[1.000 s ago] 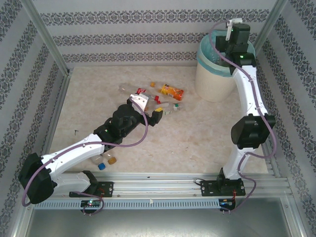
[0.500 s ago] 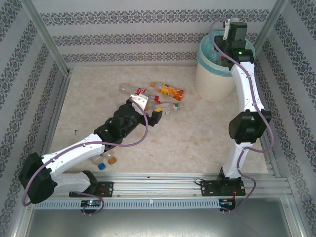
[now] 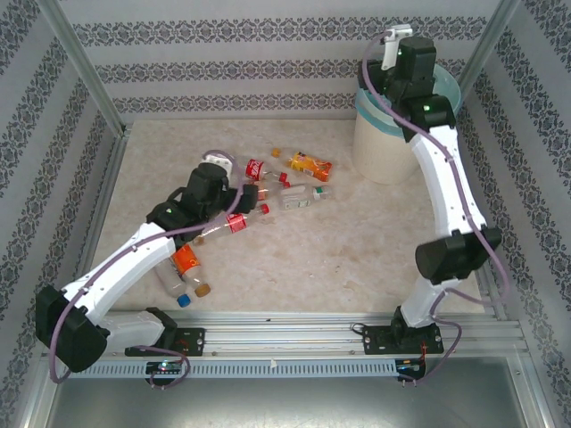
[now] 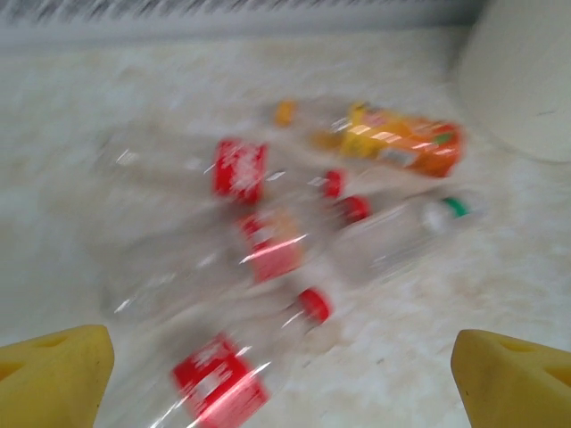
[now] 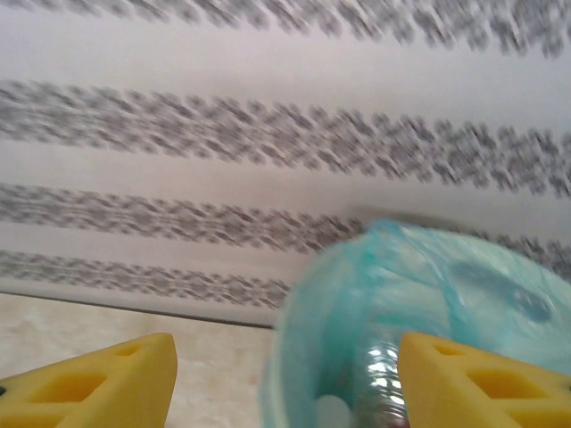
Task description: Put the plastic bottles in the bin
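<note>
1. The workspace is a beige marbled table (image 3: 357, 241), enclosed by walls papered in grey patterned stripes (image 3: 268, 62).
2. The small clear plastic bottles (image 3: 284, 189), with red or orange labels, lie on their sides in a loose cluster at the centre-left of the table. An orange-labelled bottle (image 3: 186, 260) lies apart, nearer, beside the left arm.
3. The large round cream-white bin (image 3: 384, 152), lined with a light blue-green plastic bag (image 5: 428, 276), stands in the far right corner. A clear bottle (image 5: 384, 379) is seen inside it.
4. The left gripper (image 4: 284, 379) is held above the cluster with its jaws spread wide and nothing grasped. A red-labelled bottle (image 4: 219, 383) lies below, between the yellow fingers.
5. The right gripper (image 5: 290, 383) is held over the far-left rim of the bin, jaws partly open and empty.
6. The step in hand is judged to be a pick-up approach by the left arm.
7. For the next move, the gripper must be lowered and the jaws set across one bottle body. The neighbouring bottles lie just beside it, so a single clean grasp is required.
8. Both wrist views are blurred, and the labels cannot be read.
9. From above, the bin interior is covered by the right arm and part of the cluster by the left arm, so no count can be made.
</note>
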### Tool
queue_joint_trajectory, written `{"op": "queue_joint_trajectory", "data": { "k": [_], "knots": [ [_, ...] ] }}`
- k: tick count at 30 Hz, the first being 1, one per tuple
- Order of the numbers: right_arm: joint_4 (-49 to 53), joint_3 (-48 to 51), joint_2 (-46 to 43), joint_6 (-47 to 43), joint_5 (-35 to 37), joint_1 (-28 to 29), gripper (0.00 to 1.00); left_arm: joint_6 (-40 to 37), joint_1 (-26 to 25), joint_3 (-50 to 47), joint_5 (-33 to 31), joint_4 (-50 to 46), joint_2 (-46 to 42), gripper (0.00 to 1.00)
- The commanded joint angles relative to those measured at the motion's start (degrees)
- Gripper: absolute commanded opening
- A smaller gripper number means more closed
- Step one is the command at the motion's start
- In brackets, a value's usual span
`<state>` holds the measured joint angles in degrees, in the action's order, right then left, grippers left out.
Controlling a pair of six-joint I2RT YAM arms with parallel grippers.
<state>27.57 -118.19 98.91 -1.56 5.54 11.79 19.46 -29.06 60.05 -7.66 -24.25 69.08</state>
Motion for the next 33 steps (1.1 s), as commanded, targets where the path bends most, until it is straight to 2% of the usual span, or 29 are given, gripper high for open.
{"op": "queue_joint_trajectory", "data": {
  "k": [1, 7, 11, 14, 19, 22, 27, 33],
  "knots": [
    [-6.29, 5.86, -5.55, -3.26, 2.74, 5.39, 0.67, 11.66, 5.06, -0.17, 3.49, -17.18, -3.11, 0.98],
    [-13.39, 17.86, -11.56, -3.22, 3.51, 12.78, 0.68, 19.94, 15.72, -2.98, 6.71, -28.33, -6.08, 0.97],
    [-16.78, 23.88, -13.74, -0.43, 1.43, 14.78, 0.68, 20.27, 23.42, -5.40, 11.14, -30.56, -6.03, 0.94],
    [-17.77, 26.17, -14.20, 0.85, 0.31, 15.78, 0.68, 19.31, 26.64, -7.02, 13.11, -30.19, -5.18, 0.90],
    [-18.72, 29.07, -14.54, 1.75, -0.87, 16.26, 0.68, 18.04, 26.99, -7.53, 15.66, -31.17, -2.91, 0.83],
    [-18.96, 30.31, -14.87, 2.17, -1.56, 16.25, 0.68, 19.36, 26.95, -9.03, 15.23, -32.11, -3.78, 0.83],
    [-20.24, 32.31, -14.98, 2.42, -1.14, 16.09, 0.68, 21.44, 26.87, -14.18, 18.87, -27.90, -4.35, 0.78],
    [-20.00, 32.54, -15.35, 2.50, -1.28, 16.16, 0.69, 22.14, 26.60, -16.17, 21.68, -24.51, -1.42, 0.77]
  ]
}}
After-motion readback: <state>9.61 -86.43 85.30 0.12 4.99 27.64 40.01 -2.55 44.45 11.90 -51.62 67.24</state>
